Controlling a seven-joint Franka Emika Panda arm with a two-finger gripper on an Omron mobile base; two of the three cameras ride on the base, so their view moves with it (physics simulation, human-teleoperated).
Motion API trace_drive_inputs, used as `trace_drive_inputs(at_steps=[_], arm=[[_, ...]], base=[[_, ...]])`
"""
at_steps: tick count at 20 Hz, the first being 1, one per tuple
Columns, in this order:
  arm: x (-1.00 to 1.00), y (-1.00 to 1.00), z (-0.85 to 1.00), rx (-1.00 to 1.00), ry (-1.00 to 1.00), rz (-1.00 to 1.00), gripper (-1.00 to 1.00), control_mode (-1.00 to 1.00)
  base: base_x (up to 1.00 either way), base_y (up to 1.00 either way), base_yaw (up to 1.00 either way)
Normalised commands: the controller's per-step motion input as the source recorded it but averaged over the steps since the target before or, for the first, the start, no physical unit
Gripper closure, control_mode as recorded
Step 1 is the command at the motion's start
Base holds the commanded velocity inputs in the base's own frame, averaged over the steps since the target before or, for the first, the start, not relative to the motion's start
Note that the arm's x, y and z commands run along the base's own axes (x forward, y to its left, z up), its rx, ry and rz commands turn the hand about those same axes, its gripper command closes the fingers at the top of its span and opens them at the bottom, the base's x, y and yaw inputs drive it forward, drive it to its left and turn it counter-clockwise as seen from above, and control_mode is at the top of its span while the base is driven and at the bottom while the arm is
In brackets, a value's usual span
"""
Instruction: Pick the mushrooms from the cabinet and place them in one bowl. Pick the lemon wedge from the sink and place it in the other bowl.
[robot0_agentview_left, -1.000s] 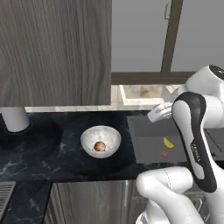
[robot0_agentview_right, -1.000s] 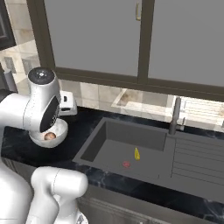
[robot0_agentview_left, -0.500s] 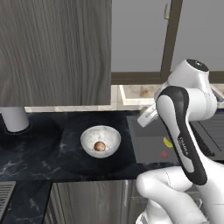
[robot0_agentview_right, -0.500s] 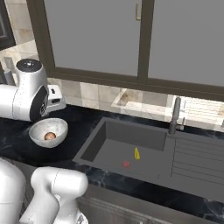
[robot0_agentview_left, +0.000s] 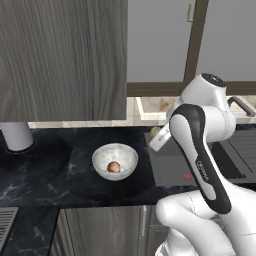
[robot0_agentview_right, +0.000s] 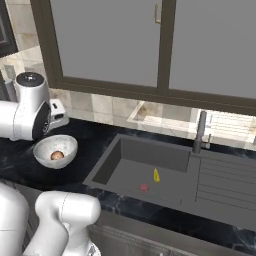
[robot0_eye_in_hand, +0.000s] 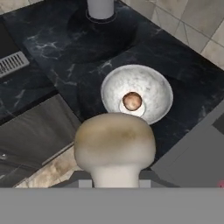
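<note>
My gripper (robot0_eye_in_hand: 114, 177) is shut on a tan-capped mushroom (robot0_eye_in_hand: 114, 146) with a pale stem, which hides the fingertips. It hangs above and just to the sink side of the white marbled bowl (robot0_eye_in_hand: 151, 85), where a second brown mushroom (robot0_eye_in_hand: 131, 101) lies. The bowl (robot0_agentview_left: 125, 156) sits on the dark counter below the grey wood-grain cabinet (robot0_agentview_left: 60, 60). The gripper (robot0_agentview_left: 155, 135) is to the bowl's right. A yellow lemon wedge (robot0_agentview_right: 156, 175) lies in the dark sink (robot0_agentview_right: 125, 155). The other bowl is out of view.
A white cylinder (robot0_agentview_left: 16, 136) stands at the counter's far left. The slim faucet (robot0_agentview_right: 200, 132) rises behind the sink, with a ribbed drainboard (robot0_agentview_right: 225, 177) to its right. A small red thing (robot0_agentview_right: 144, 187) lies near the lemon wedge.
The arm has swung left from over the sink to beside the marbled bowl, carrying the mushroom. The bowl and lemon wedge have not moved.
</note>
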Motion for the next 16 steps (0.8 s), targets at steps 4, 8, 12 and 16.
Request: trace_drive_inputs(at_steps=[4, 8, 12, 16], arm=[[-0.04, 0.29, -0.34, -0.02, -0.04, 0.13, 1.0, -1.0], [0.0, 0.29, -0.12, -0.03, 0.0, 0.11, 1.0, -1.0], [0.07, 0.18, -0.13, -0.04, 0.0, 0.11, 1.0, -1.0], [0.37, -0.05, -0.22, -0.02, 0.0, 0.05, 1.0, -1.0]], base=[[0.0, 0.0, 0.0], [0.0, 0.0, 0.0], [0.0, 0.0, 0.0], [0.0, 0.0, 0.0]])
